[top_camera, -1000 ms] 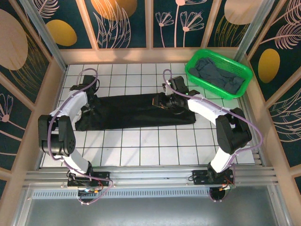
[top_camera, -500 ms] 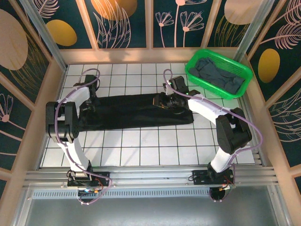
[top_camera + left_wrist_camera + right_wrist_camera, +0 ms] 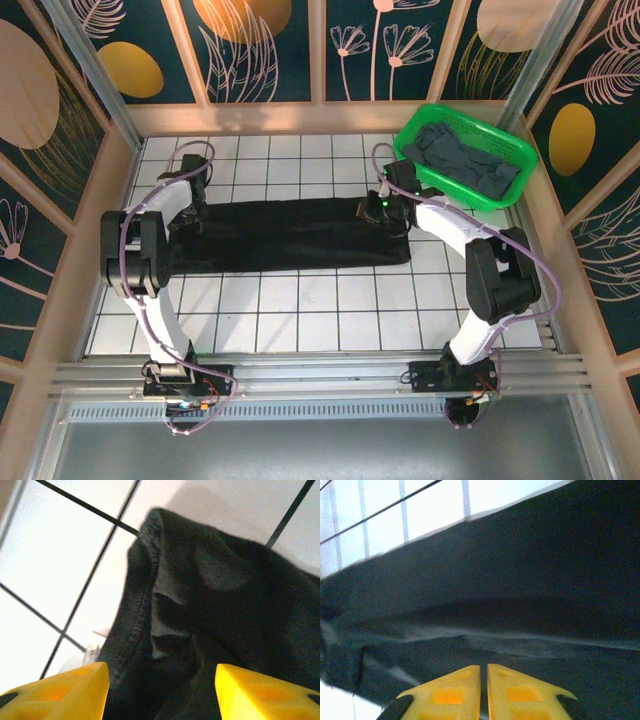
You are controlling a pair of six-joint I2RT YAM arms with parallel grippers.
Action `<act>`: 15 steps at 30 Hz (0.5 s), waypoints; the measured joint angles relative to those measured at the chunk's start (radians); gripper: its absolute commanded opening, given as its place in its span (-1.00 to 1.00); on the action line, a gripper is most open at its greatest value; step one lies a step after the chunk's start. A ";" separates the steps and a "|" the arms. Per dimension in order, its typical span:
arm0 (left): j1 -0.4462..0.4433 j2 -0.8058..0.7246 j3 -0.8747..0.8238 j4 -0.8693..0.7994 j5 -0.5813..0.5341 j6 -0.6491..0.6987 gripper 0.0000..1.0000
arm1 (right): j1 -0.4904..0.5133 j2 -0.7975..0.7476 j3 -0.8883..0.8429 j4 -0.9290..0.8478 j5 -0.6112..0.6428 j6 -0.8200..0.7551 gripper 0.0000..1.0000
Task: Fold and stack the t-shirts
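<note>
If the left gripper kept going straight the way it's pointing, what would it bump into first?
The black t-shirt. Its bunched edge lies right ahead of the left gripper, whose yellow fingers stand apart, with the white tiled table underneath.

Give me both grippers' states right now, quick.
Left gripper: open, over the end of the black shirt.
Right gripper: shut, over the shirt; whether it pinches cloth cannot be told.

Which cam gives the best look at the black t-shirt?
Top external: the black t-shirt lies whole, a long strip across the tiles. Left wrist gives a bunched seam close up; right wrist, a blurred fold.
</note>
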 measured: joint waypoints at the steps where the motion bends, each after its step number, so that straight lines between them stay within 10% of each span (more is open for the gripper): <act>1: 0.000 -0.031 -0.005 -0.001 0.008 -0.012 -0.11 | -0.013 0.008 0.012 -0.013 0.018 -0.010 -0.87; 8: 0.000 -0.328 -0.198 0.037 0.225 -0.185 -0.27 | -0.052 0.212 0.219 -0.102 0.155 -0.090 -0.98; 15: 0.000 -0.157 -0.245 0.086 0.363 -0.318 -0.30 | -0.051 0.410 0.362 -0.223 0.233 -0.147 -1.00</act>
